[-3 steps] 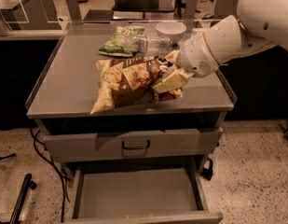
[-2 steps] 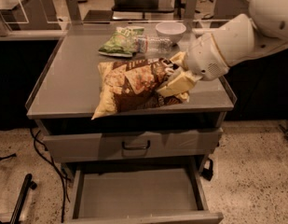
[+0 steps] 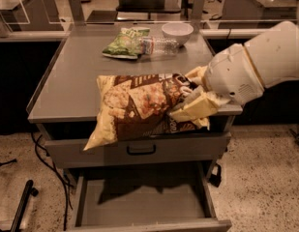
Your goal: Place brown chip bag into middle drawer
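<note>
The brown chip bag (image 3: 139, 108) is large and crinkly, dark brown with pale yellow ends. It hangs in the air over the cabinet's front edge, its left end drooping past the closed top drawer front (image 3: 139, 149). My gripper (image 3: 190, 103) comes in from the right on a white arm and is shut on the bag's right end. The middle drawer (image 3: 142, 202) is pulled out below, wide, grey and shallow with a flat floor, directly under the bag.
On the grey cabinet top (image 3: 71, 81) at the back lie a green chip bag (image 3: 122, 43), a plastic water bottle (image 3: 156, 45) and a white bowl (image 3: 177, 32). Black cables (image 3: 45, 158) and a dark pole (image 3: 18, 209) are on the floor at left.
My gripper has lifted the brown chip bag off the cabinet top and carried it forward, past the front edge and above the open drawer.
</note>
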Motion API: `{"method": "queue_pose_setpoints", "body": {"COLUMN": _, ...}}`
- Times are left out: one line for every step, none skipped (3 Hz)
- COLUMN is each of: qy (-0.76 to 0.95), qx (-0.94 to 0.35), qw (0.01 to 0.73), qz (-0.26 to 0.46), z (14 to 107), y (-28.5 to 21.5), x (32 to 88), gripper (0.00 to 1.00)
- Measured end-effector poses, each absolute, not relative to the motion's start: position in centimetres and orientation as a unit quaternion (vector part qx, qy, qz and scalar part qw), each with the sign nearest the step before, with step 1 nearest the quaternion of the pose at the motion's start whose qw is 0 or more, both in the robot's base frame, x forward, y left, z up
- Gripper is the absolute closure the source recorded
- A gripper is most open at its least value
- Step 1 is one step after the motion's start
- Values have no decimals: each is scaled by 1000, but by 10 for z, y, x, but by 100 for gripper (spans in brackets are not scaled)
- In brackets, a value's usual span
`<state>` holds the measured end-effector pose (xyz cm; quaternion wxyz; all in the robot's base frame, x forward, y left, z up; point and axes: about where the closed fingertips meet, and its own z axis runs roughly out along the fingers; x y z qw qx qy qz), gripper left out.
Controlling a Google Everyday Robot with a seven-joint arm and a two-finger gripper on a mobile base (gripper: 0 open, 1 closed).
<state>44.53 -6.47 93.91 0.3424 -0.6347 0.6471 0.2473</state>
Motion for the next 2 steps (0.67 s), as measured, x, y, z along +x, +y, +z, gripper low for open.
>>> {"method": "queue_pose_setpoints", "body": {"qy": 656, "qx": -627, "qw": 334, "qz": 257, "z": 919, "y": -72, "x": 417, "gripper": 100}}
{"method": "queue_pose_setpoints", "body": {"qy": 666, "qx": -618, "qw": 324, "qz": 264, "z": 872, "y": -79, "x": 397, "gripper": 100}}
